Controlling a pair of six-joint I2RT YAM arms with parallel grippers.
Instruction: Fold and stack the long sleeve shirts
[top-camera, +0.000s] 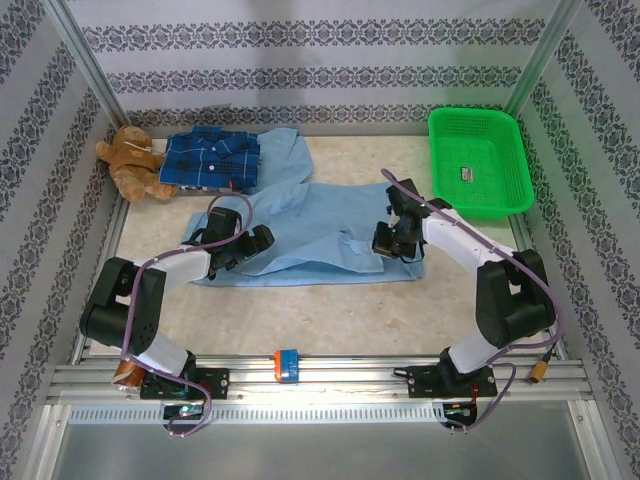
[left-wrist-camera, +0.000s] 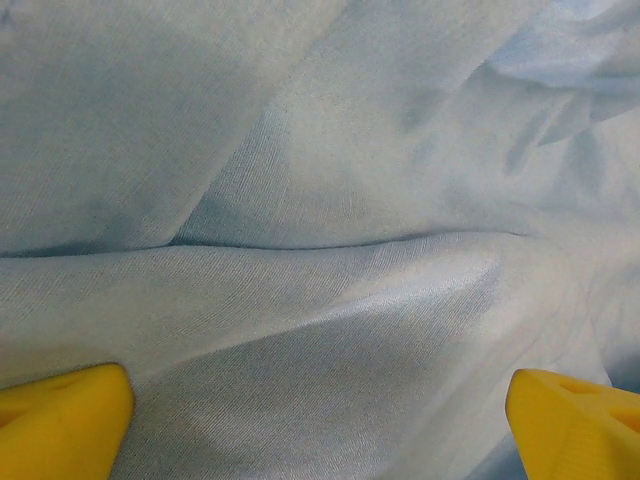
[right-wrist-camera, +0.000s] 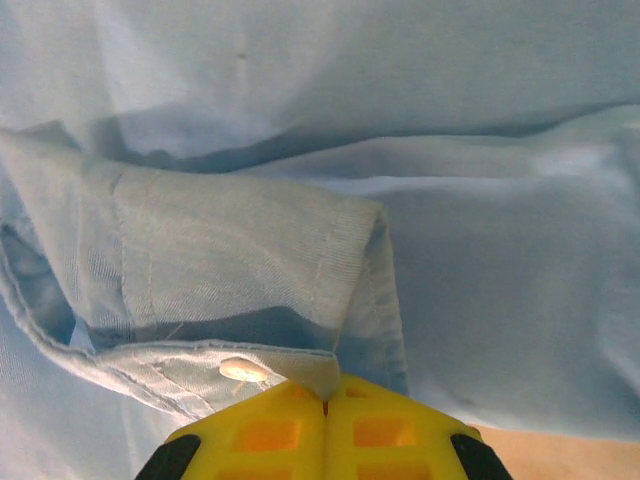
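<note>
One shirt (right-wrist-camera: 250, 250) in right end effector (right-wrist-camera: 325, 398).

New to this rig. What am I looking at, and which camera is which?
Two robot arms, bolted at the near edge of the table, each ending in two-finger jaws. The overhead camera looks from behind them: left arm, right arm. On the table lie a spread light blue shirt, a plaid shirt at the back, a teddy bear beside it and a green basket. The other two pictures come from wrist cameras; the yellow pieces are the jaws. Left jaws stand open over the blue cloth; right jaws are shut on a buttoned edge of it.
</note>
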